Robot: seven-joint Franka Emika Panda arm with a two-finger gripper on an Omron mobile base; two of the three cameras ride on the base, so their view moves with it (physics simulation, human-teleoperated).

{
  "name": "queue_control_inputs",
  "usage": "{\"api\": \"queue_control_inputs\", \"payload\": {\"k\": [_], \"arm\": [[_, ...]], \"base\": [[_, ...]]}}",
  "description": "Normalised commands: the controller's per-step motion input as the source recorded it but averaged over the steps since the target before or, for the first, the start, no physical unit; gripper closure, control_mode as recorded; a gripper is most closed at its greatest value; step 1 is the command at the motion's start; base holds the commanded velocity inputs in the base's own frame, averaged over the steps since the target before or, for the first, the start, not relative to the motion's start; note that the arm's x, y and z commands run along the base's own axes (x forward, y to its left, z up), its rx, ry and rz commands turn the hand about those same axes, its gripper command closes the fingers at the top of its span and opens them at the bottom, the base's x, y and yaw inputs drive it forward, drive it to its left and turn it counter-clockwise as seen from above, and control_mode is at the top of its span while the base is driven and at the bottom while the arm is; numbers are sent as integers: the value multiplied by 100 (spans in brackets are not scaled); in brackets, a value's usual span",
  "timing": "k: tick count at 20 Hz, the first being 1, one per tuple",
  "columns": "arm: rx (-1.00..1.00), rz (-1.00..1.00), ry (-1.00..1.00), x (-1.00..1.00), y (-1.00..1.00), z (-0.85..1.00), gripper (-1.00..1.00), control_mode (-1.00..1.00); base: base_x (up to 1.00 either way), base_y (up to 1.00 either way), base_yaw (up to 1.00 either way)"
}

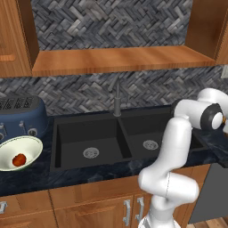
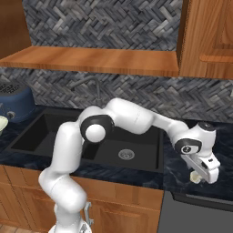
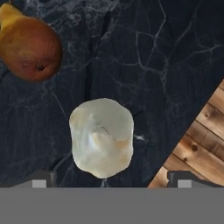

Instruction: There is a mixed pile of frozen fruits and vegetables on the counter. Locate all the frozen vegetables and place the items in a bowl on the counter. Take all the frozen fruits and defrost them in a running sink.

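The pale cream garlic bulb [image 3: 101, 138] lies on the dark marbled counter [image 3: 166, 65], right of the sink [image 2: 123, 145]. My gripper [image 3: 113, 181] hangs open just above it, one fingertip [image 3: 41, 178] on each side, neither touching the bulb. From the right base view, the gripper [image 2: 199, 174] points down at the garlic bulb [image 2: 195, 179] near the counter's front edge. An orange-red fruit [image 3: 29, 47] with a yellow end rests apart from the garlic. The red-orange tomato [image 1: 18, 159] sits inside the green-rimmed bowl [image 1: 31, 143], left of the sink [image 1: 93, 138].
A blue toaster [image 1: 22, 116] stands behind the bowl. The dark faucet [image 1: 117, 100] rises behind the two basins. The counter's edge runs close beside the garlic, with wooden floor [image 3: 199, 144] beyond it. A grey appliance front [image 2: 195, 214] sits under that counter stretch.
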Motion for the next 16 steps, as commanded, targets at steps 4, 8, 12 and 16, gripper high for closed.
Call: {"api": "queue_control_inputs", "payload": {"k": [4,8,12,16], "arm": [[2,0,0,1,-7,-13,-100,-100],[2,0,0,4,-5,-14,-100,-100],[1,0,0,9,-1,-15,-100,-100],[1,0,0,10,-4,-15,-100,-100]], "base": [[0,0,0],[0,0,0],[0,0,0],[0,0,0]]}}
